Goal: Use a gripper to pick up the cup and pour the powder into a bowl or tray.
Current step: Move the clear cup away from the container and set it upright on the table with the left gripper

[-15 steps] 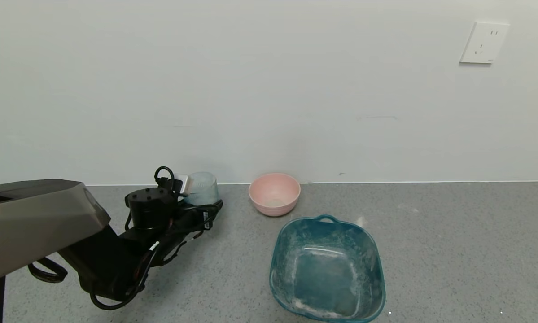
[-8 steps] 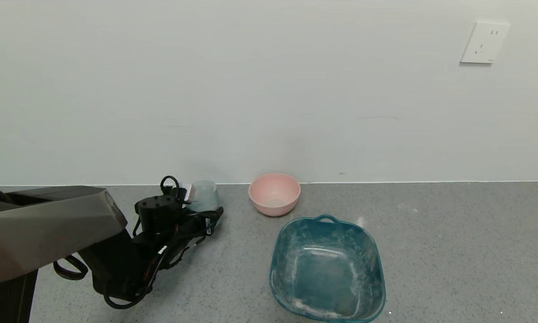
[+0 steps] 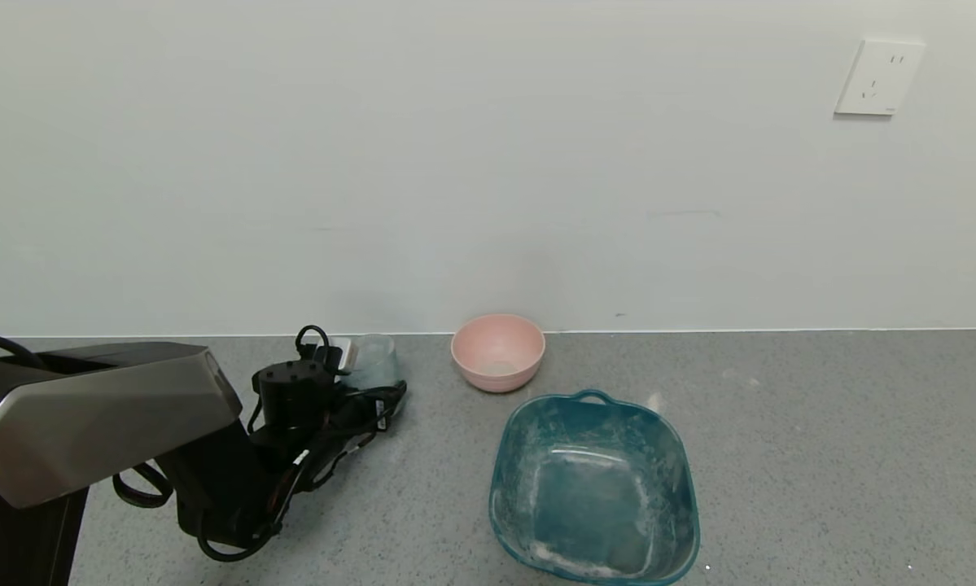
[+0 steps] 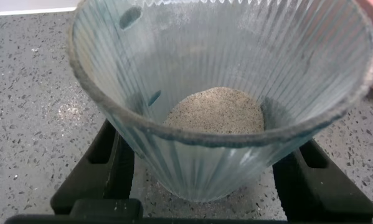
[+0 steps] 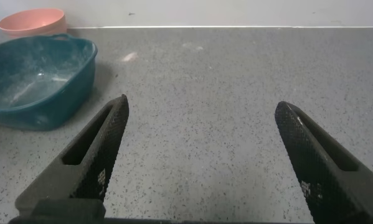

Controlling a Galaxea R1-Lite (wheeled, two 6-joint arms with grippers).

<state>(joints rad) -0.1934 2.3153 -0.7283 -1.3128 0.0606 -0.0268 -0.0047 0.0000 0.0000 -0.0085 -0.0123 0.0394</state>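
The ribbed clear cup (image 3: 371,362) stands upright at the back left of the grey counter, near the wall. My left gripper (image 3: 378,389) is shut on its lower part, with one black finger (image 4: 105,162) on each side of it. In the left wrist view the cup (image 4: 192,56) holds a small heap of greyish powder (image 4: 217,112), and its base is at the counter. The pink bowl (image 3: 497,352) sits to the cup's right. The teal tray (image 3: 508,456) is in front of the bowl. My right gripper (image 5: 202,106) is open and empty over bare counter, out of the head view.
A white wall outlet (image 3: 878,77) is high on the wall at the right. The right wrist view shows the teal tray (image 5: 30,74) and the pink bowl (image 5: 33,20) farther off. White dust specks lie on the counter near the tray's handle (image 3: 654,400).
My left gripper has come down toward the counter with the cup in it. The left arm has shifted a little to the right. Bowl and tray have not moved.
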